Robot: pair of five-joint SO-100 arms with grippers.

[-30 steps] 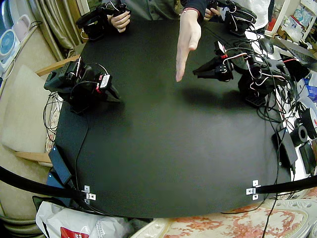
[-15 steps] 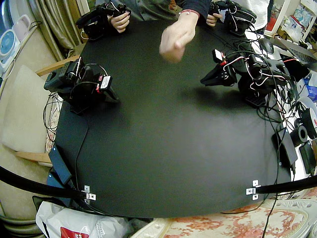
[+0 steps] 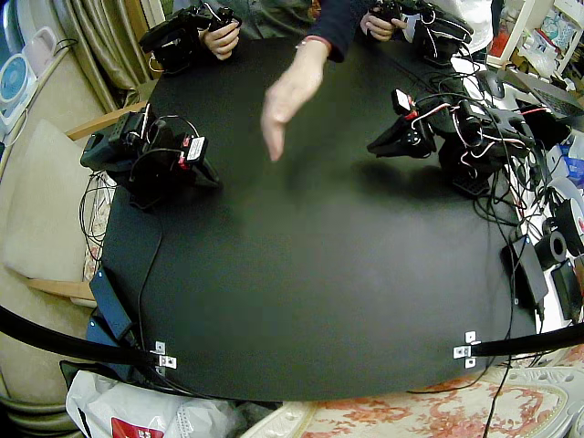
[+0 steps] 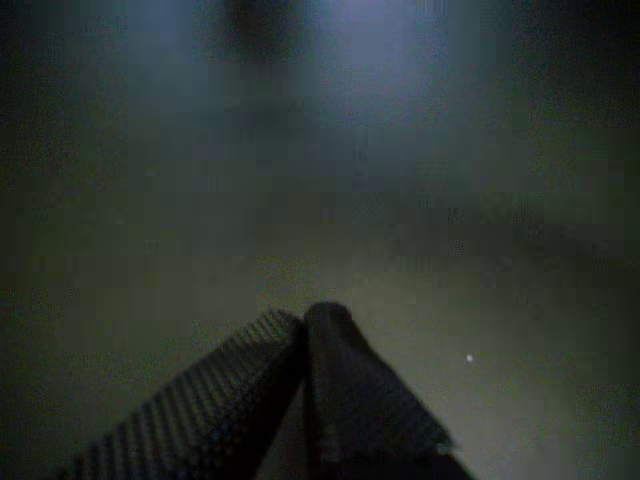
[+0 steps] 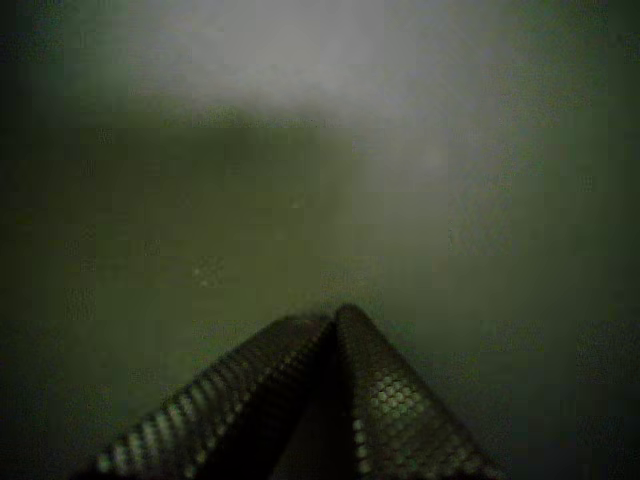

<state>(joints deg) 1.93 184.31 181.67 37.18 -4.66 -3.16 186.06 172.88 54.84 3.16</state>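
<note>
The right gripper (image 3: 212, 180) sits by one side edge of the black table (image 3: 310, 301), the left gripper (image 3: 374, 147) by the opposite edge, both with fingers pressed together. A person's hand (image 3: 285, 99) hangs between them, touching neither; broad tabletop runs to the near edge.

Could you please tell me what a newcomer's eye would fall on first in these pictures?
A person's hand reaches in from the far edge, fingers pointing down over the middle of the black table. The left gripper points toward it from its side, while the right gripper sits folded at the opposite edge. Both wrist views show jaws shut on nothing.
</note>
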